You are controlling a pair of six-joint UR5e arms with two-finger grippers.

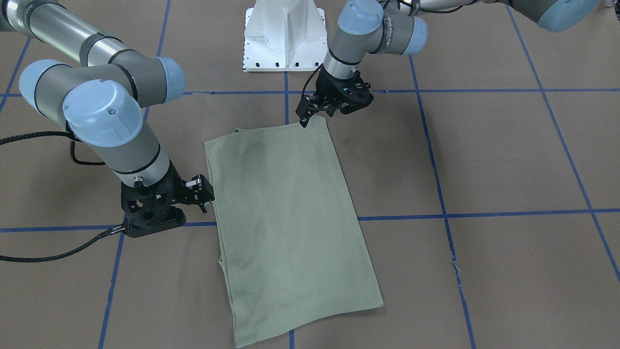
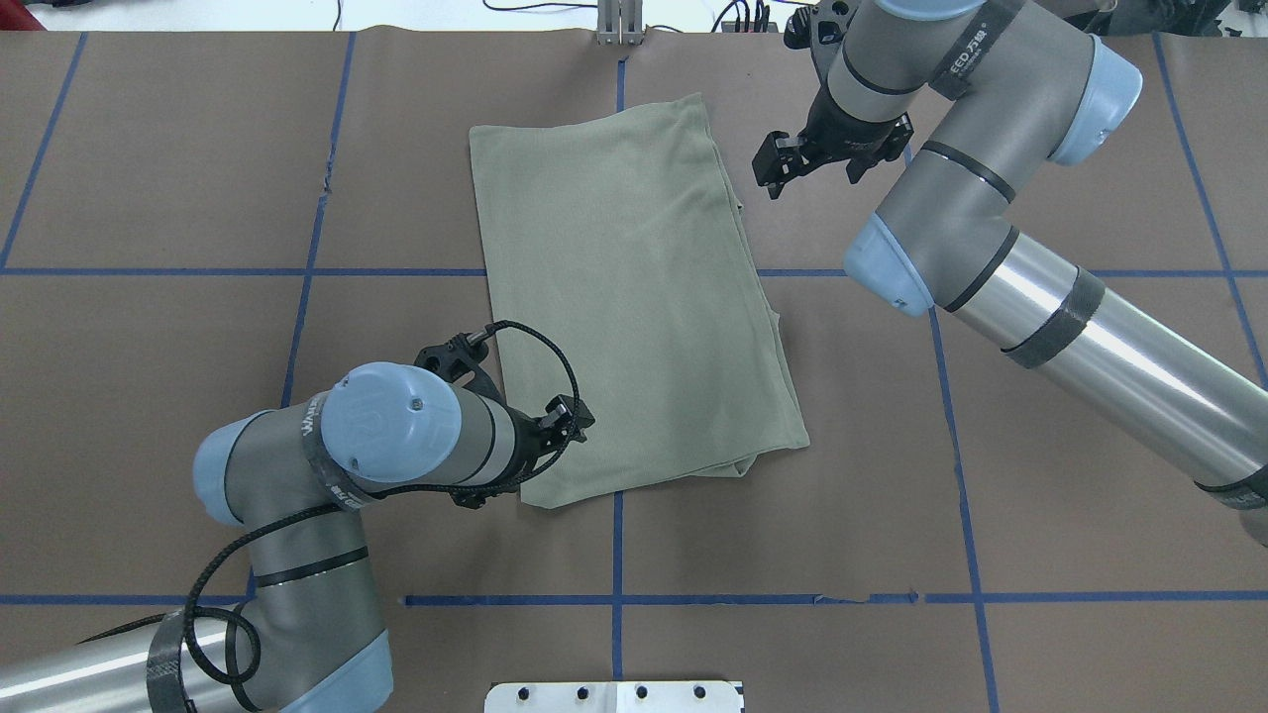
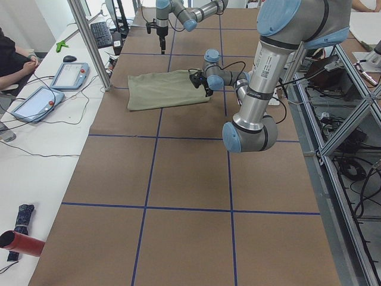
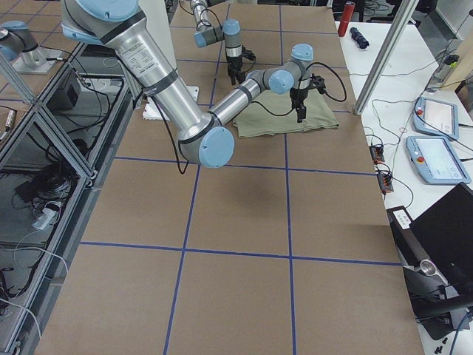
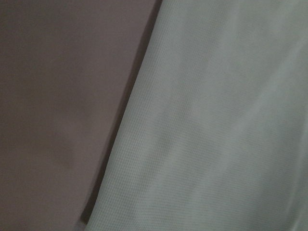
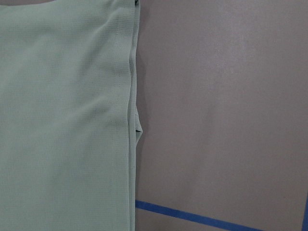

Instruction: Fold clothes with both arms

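A brown table [image 1: 508, 160] gridded with blue tape lines carries the sage-green knit shirt [image 1: 286, 213], folded into a long flat rectangle near its middle. The black two-finger left hand [image 1: 305, 120] hovers above the shirt's corner nearest the robot. The black right hand [image 1: 206, 191] sits just beside one long edge. Both hands are wide open.

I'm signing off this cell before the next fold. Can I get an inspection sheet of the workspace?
Surface: brown table with blue tape grid.
Job's things: green shirt folded into a rectangle, lying flat.
Clutter: nothing seen.
End effectors: left end effector above a shirt corner, open; right end effector beside the shirt's edge, open.
Cables: black cables along both arms.
Surroundings: white pedestal; tablets on the side bench.
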